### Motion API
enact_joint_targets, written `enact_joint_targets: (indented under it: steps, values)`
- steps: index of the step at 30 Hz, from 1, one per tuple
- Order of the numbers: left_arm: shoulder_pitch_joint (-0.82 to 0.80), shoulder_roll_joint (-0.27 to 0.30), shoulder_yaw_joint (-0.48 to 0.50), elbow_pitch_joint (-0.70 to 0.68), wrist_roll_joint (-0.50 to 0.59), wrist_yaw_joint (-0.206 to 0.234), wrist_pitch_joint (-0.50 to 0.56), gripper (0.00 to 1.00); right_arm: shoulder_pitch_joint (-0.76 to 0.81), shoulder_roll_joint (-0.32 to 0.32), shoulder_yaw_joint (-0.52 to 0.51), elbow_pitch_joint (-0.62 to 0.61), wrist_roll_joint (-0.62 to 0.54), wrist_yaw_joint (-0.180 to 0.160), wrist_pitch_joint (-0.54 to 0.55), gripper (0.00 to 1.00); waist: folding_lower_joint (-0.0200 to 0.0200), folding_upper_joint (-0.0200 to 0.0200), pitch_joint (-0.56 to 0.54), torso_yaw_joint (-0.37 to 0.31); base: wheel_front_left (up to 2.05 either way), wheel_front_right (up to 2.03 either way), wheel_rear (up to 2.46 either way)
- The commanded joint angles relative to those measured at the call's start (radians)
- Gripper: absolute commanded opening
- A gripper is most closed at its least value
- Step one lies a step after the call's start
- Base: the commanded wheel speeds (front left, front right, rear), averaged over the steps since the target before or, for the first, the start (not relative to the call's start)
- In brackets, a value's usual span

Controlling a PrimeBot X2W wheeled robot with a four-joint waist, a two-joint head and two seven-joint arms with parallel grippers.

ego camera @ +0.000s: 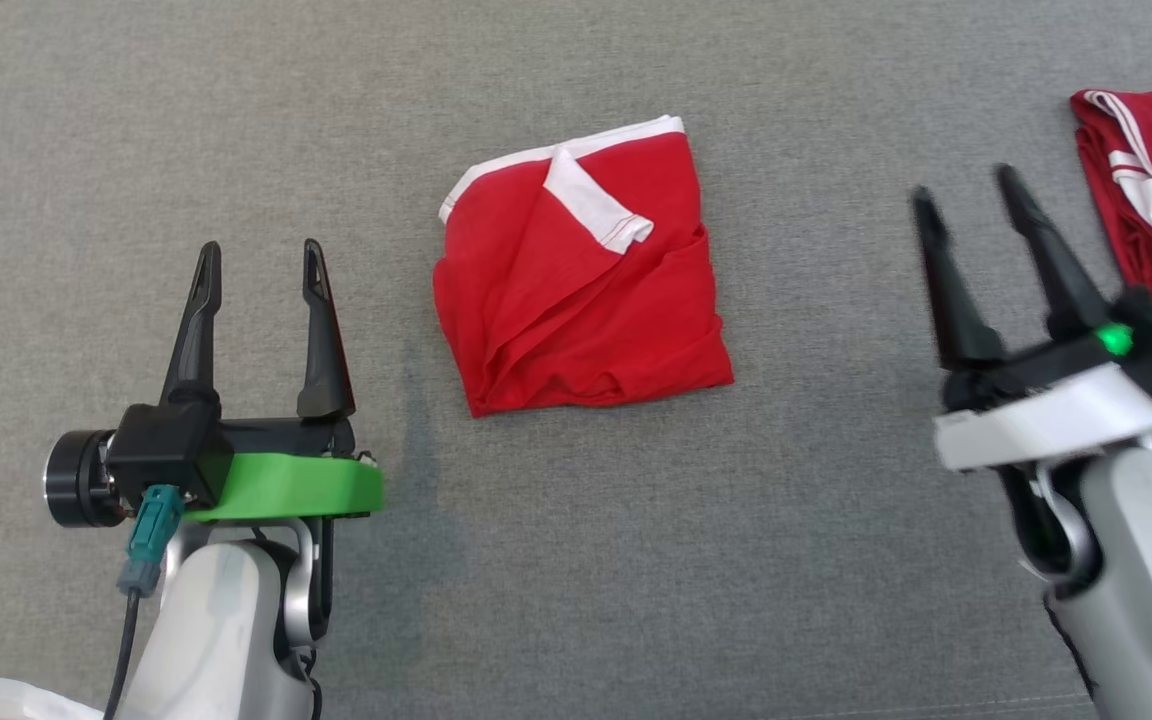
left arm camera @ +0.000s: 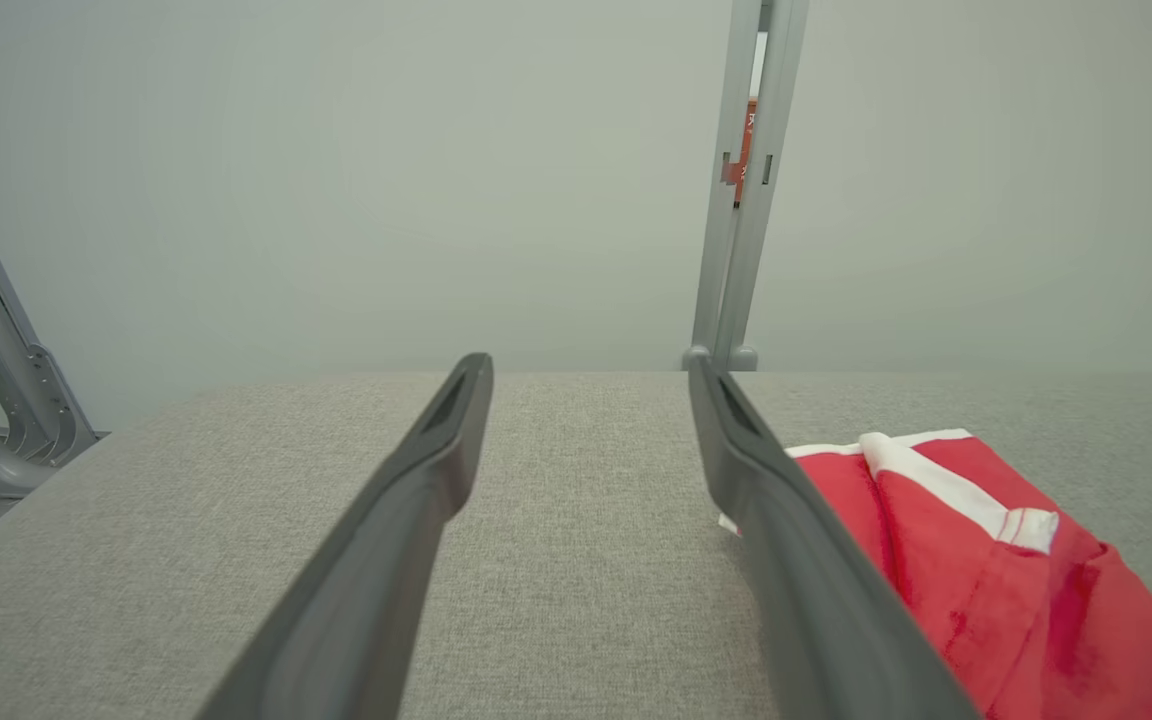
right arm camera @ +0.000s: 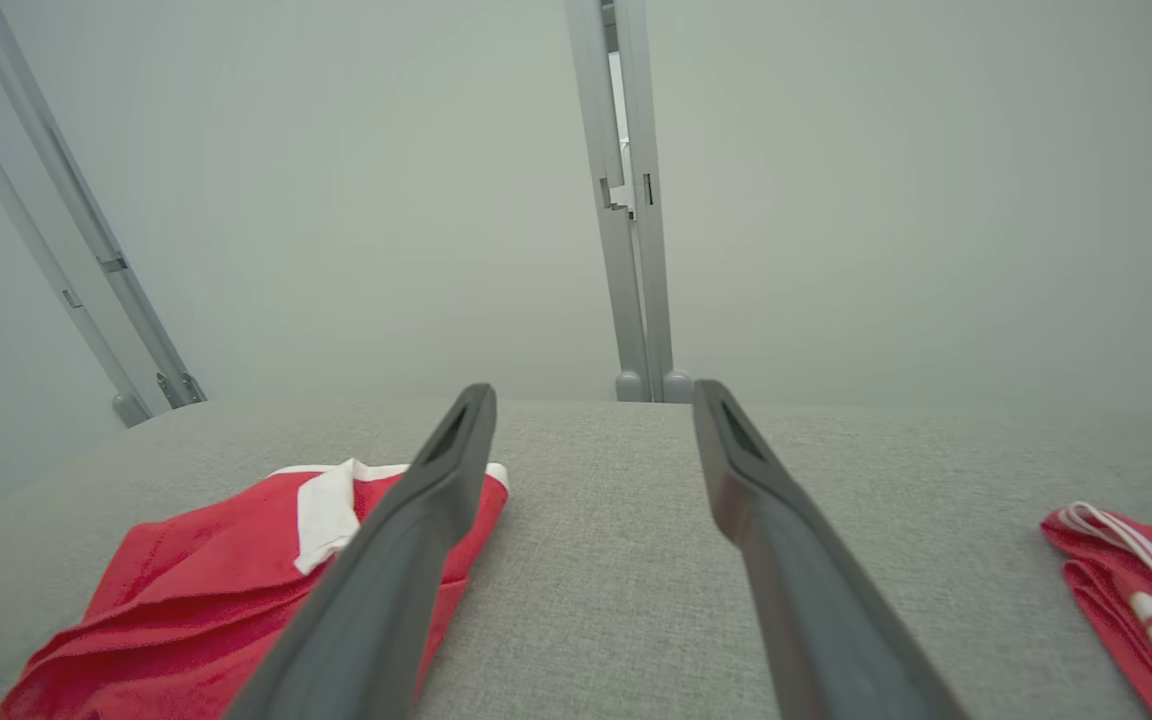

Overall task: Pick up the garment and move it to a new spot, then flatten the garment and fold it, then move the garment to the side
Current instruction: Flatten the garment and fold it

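A red garment [ego camera: 576,270] with white trim lies folded into a rough square in the middle of the grey surface. It also appears to the right of the fingers in the left wrist view [left arm camera: 986,580] and at the lower left of the right wrist view [right arm camera: 206,590]. My left gripper [ego camera: 259,258] hovers to its left, open and empty. On the garment's right, my right gripper [ego camera: 966,185] is likewise open, with nothing between its fingers. Neither touches the cloth.
A second, darker red garment [ego camera: 1151,180] with white stripes lies folded at the far right edge, close beside my right gripper; the right wrist view shows it too [right arm camera: 1136,590]. Grey metal frame posts [left arm camera: 741,190] stand behind the surface's far edge.
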Motion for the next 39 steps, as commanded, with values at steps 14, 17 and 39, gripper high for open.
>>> enact_joint_targets:
  steps: [14,17,39]
  values:
    - [0.050,0.042,0.001,-0.010,0.008,0.018,0.027,1.00,0.256,0.066,-0.224,-0.188,-0.101,-0.001,0.059,1.00,0.0000,0.0000,-0.032,-0.052,0.00,0.00,0.00]
    - [0.059,0.045,-0.001,-0.011,0.004,0.024,0.028,1.00,0.271,0.071,-0.233,-0.204,-0.107,-0.001,0.077,1.00,0.0000,0.0000,-0.039,-0.051,0.00,0.00,0.00]
    - [-0.036,0.011,-0.053,-0.023,0.012,0.019,0.011,1.00,-0.025,0.013,0.252,-0.017,-0.027,-0.001,0.167,0.00,0.0000,0.0000,0.062,0.054,0.00,0.00,0.00]
